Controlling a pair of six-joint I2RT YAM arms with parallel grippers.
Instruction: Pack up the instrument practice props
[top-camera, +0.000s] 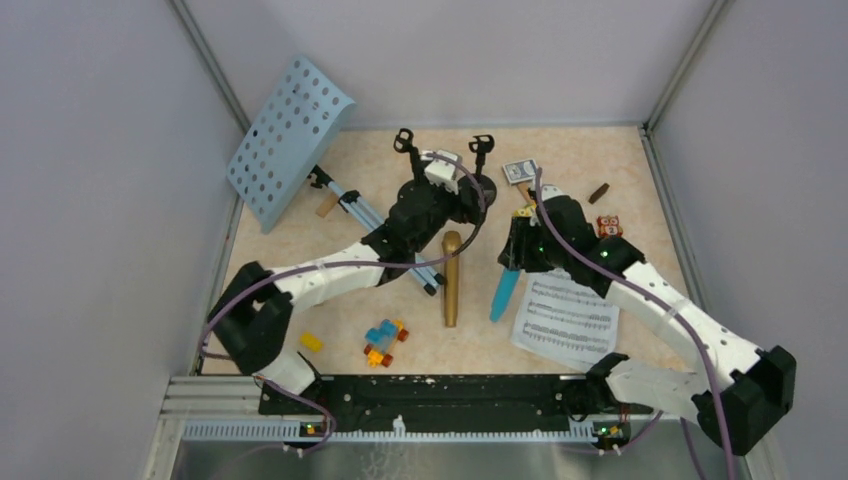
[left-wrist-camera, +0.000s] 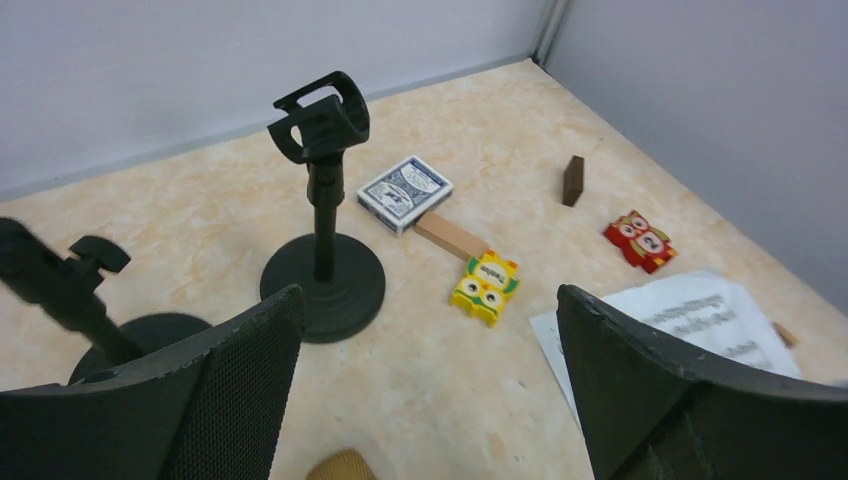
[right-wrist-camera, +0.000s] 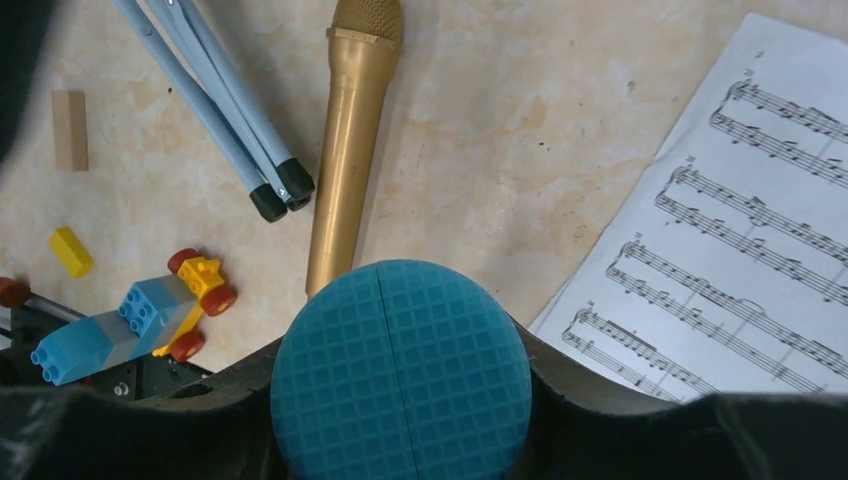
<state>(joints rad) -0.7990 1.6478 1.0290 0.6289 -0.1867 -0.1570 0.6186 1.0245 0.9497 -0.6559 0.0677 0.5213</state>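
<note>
Blue microphone (right-wrist-camera: 400, 370) in right gripper (top-camera: 512, 262)

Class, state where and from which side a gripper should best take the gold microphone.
Mid-handle, from straight above, jaws across its width: the gold microphone lies flat, a long slim cylinder, and the handle looks slimmer than the head.
</note>
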